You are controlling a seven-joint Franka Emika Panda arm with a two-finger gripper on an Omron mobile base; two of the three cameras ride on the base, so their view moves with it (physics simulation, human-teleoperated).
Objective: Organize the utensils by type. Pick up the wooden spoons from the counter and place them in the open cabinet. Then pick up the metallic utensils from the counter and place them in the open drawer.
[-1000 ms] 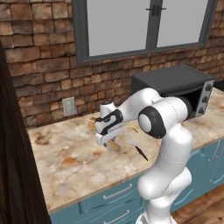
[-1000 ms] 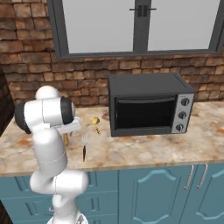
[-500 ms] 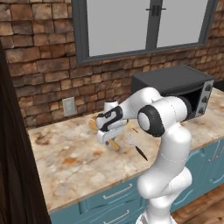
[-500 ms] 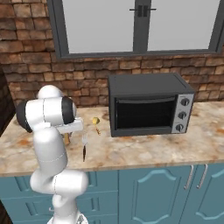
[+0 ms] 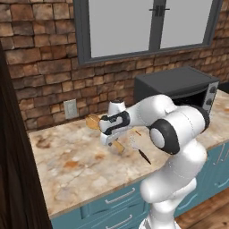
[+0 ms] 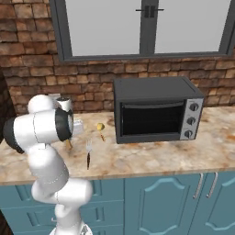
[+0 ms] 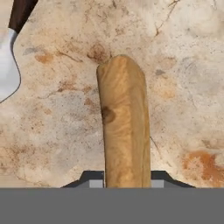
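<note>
A wooden spoon (image 5: 93, 121) lies slanted just over the counter (image 5: 67, 167), its bowl toward the brick wall. My gripper (image 5: 109, 136) is shut on its handle. In the hand view the handle (image 7: 124, 131) runs up from between the two dark fingertips of my gripper (image 7: 126, 182), which press it from both sides. Beside it on the counter lies a metallic utensil with a silver head (image 7: 8, 65) and dark handle (image 5: 144, 156). A small gold spoon (image 6: 100, 128) lies near the oven. The handle end of the wooden spoon (image 6: 69, 144) peeks out below my arm.
A dark toaster oven (image 6: 156, 110) stands on the right of the counter against the brick wall. A wall outlet (image 5: 70, 108) is behind the spoon. A tall dark panel (image 5: 13, 156) bounds the left. Teal drawer fronts (image 5: 112, 203) run below the counter edge.
The jaws have closed on the wooden spoon's handle. The spoon's bowl now sits slightly higher in the left base view; the arm has clearly moved.
</note>
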